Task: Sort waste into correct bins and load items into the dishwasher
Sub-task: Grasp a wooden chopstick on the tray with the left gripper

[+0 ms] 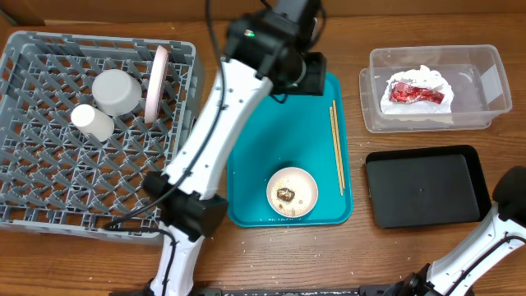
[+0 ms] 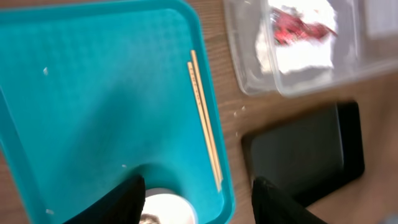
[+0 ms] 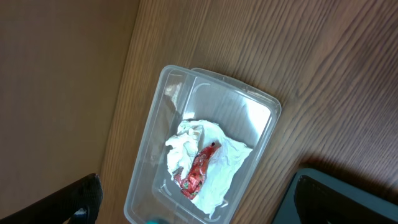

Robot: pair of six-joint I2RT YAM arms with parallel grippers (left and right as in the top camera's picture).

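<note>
Left wrist view shows your left gripper (image 2: 199,208) with its two dark fingers (image 2: 134,200) partly open and holding nothing, above the teal plastic serving tray (image 2: 93,93). The pair of thin wooden chopsticks (image 2: 205,118) lies flat on the tray beside its rim. Their near ends fall between the fingers, and their long axis slants away up and to picture left. The small pale round dish (image 2: 165,208) sits just inside one finger, mostly cut off by the frame's bottom edge.

Overhead, the chopsticks run parallel with the tray's long edge. The crumpled white paper napkin (image 1: 415,105) with its shiny red wrapper (image 1: 415,90) lies in the clear plastic rectangular tub (image 1: 493,57). Your right gripper (image 1: 514,191) is cut off beside the shallow black rectangular tray (image 1: 423,189). Neither of its fingers shows in this view, but its jaws are fully open.
</note>
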